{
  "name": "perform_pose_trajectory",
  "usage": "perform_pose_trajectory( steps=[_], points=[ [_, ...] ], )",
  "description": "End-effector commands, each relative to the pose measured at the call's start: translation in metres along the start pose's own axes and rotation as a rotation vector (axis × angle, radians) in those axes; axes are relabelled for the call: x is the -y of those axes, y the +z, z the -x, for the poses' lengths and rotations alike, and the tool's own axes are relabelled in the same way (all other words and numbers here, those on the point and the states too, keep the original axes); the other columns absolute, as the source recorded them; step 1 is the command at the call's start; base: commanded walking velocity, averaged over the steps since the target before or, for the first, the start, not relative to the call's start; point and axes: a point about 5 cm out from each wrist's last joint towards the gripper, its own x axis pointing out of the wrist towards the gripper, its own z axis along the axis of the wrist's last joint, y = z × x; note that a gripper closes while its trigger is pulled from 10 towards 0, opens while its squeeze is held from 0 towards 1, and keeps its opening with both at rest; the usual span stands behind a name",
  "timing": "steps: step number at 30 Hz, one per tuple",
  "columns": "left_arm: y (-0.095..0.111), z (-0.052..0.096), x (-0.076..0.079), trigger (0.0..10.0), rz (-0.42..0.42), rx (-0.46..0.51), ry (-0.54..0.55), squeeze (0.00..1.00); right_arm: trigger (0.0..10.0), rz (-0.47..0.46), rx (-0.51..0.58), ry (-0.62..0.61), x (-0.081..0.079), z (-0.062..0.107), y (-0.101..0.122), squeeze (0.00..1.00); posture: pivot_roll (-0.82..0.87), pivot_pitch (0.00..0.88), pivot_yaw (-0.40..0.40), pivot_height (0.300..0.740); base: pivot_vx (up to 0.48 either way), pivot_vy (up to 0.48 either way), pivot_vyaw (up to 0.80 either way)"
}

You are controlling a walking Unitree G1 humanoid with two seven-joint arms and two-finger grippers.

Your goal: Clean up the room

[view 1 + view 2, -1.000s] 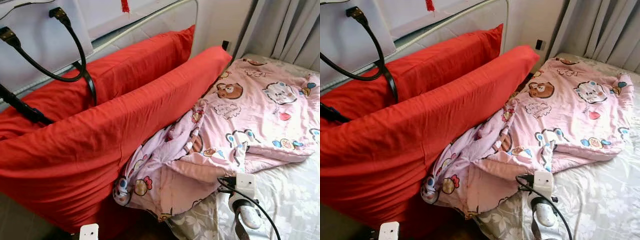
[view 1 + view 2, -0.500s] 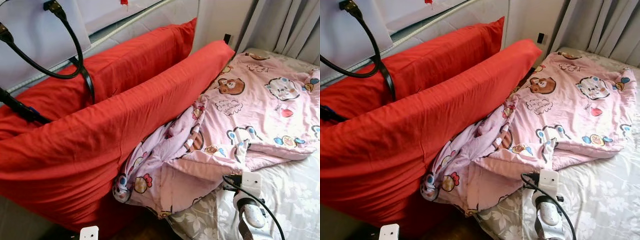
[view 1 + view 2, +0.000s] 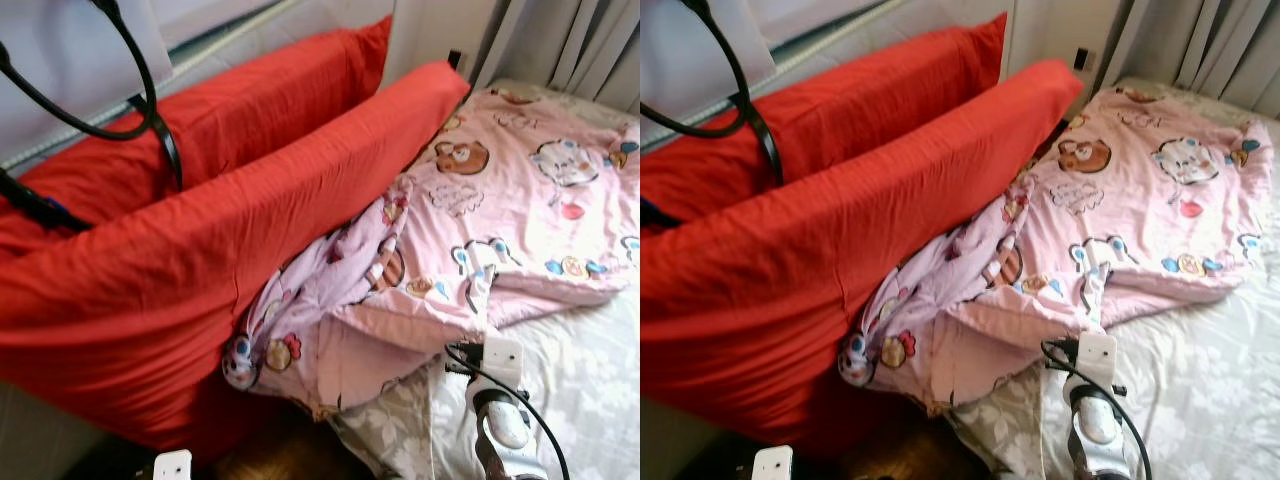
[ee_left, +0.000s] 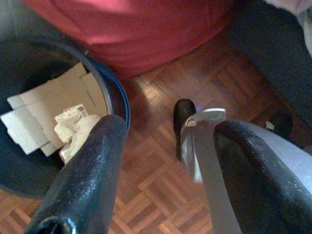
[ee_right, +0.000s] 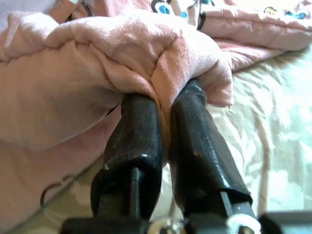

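Camera dips since a second ago; quilt's near edge lifts slightly. My right pincer [image 5: 165,141] stays clamped on the pink quilt [image 3: 500,200], fold bunched just past the fingertips. Grasp looks secure, so I judge spreading comes next. Quilt's long axis runs away from the pincer toward the curtain [image 3: 560,40], over the bed [image 3: 580,400], beside red pillows [image 3: 200,250]. Left pincer [image 4: 165,161] hangs spread above the floor beside the bin [image 4: 114,97].

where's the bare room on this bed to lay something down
Bare floral sheet lies below the pink quilt, beside the right end effector, which pinches the quilt's edge. The quilt covers the bed's upper part, and red pillows crowd the left side.
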Motion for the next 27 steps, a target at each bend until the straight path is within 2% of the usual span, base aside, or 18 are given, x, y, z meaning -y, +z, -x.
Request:
perform_pose_trajectory(
  steps=[1, 13, 27],
  points=[
    [-0.013, 0.004, -0.005, 10.0, 0.004, -0.047, 0.012, 0.00, 10.0, -0.005, -0.004, -0.014, 0.002, 0.003, -0.004, 0.00, -0.06, 0.199, -0.010, 0.740, -0.292, 0.000, 0.00],
    [-0.017, 0.005, -0.010, 10.0, 0.005, -0.073, 0.020, 0.00, 10.0, -0.003, 0.008, -0.038, 0.005, 0.002, -0.002, 0.00, -0.06, 0.200, -0.009, 0.740, -0.298, 0.000, 0.00],
    [-0.015, 0.005, -0.008, 10.0, 0.004, -0.069, 0.014, 0.00, 10.0, 0.009, 0.032, -0.080, 0.013, 0.000, 0.003, 0.00, -0.06, 0.196, -0.009, 0.740, -0.297, 0.000, 0.00]
  ],
)
